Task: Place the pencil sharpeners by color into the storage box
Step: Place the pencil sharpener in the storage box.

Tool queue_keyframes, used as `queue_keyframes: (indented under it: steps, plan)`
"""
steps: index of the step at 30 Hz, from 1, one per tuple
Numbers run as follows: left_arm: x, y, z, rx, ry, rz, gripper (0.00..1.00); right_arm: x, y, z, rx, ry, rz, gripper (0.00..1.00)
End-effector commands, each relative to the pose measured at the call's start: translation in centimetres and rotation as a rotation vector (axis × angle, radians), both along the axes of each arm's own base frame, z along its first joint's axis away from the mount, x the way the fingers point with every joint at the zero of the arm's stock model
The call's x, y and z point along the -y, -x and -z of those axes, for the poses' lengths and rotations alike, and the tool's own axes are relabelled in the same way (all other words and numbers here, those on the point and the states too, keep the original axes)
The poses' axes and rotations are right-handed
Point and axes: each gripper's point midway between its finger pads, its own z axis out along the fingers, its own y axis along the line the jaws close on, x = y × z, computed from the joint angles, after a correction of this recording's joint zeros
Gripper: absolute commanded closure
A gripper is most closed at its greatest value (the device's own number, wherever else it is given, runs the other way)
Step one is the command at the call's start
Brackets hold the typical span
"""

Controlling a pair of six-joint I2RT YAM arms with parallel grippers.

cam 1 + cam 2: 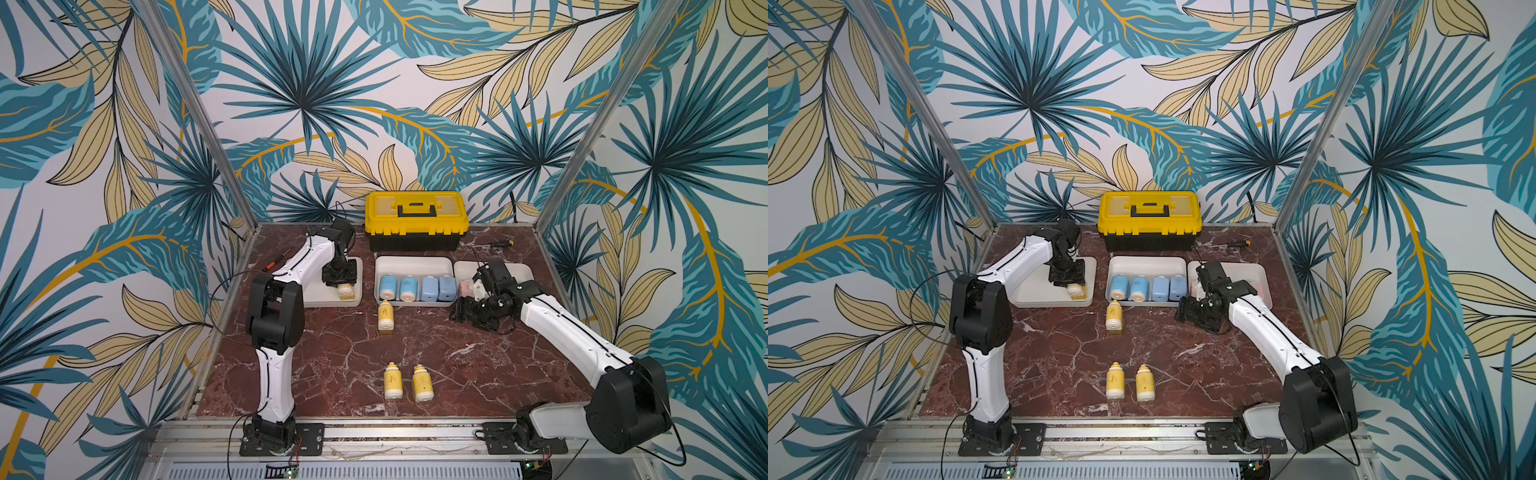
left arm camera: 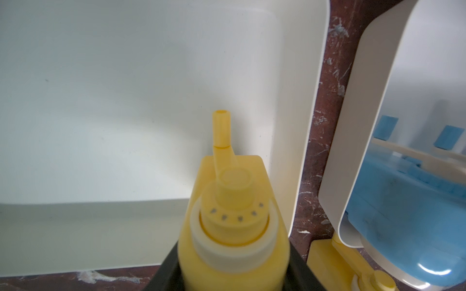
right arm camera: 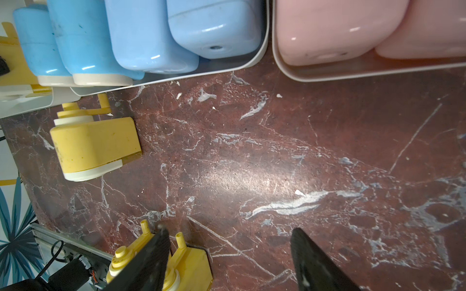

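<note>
While clenched in left gripper (image 1: 344, 286) over centre-left tray (image 1: 328, 303), risk of dropping yellow sharpener (image 2: 227, 239) askew onto near rim if released high; right gripper (image 3: 229, 241) agape.

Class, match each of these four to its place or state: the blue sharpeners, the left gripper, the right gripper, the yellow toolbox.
1 blue sharpeners
2 left gripper
3 right gripper
4 toolbox

A open, empty
B at the far edge of the table
C shut on a yellow sharpener
D in the middle tray

Pairs: 1-D, 2-C, 3-A, 4-B
</note>
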Motion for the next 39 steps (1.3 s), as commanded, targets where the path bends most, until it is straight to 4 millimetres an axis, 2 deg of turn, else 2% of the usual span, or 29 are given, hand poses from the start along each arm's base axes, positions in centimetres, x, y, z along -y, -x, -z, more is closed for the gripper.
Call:
queue_keyframes:
  steps: [1,21,26,34,39]
  plan:
    - [0.3,-0.4,-0.7,0.025,0.002,0.019,0.6,-0.1,0.3,1.2,-0.03,-0.007,0.003,0.23]
    - [1.6,0.2,1.2,-0.025,0.012,0.039,0.6,-0.2,0.4,1.5,-0.039,-0.011,-0.002,0.23]
    - [1.7,0.2,1.9,-0.041,0.003,0.04,0.54,-0.2,0.4,1.6,-0.041,-0.011,-0.005,0.23]
    - [1.8,0.0,2.4,-0.047,-0.003,0.04,0.36,-0.2,0.4,1.5,-0.041,-0.011,-0.006,0.23]
    - [1.7,-0.2,2.3,-0.04,-0.008,0.033,0.32,-0.2,0.4,1.5,-0.041,-0.01,-0.007,0.23]
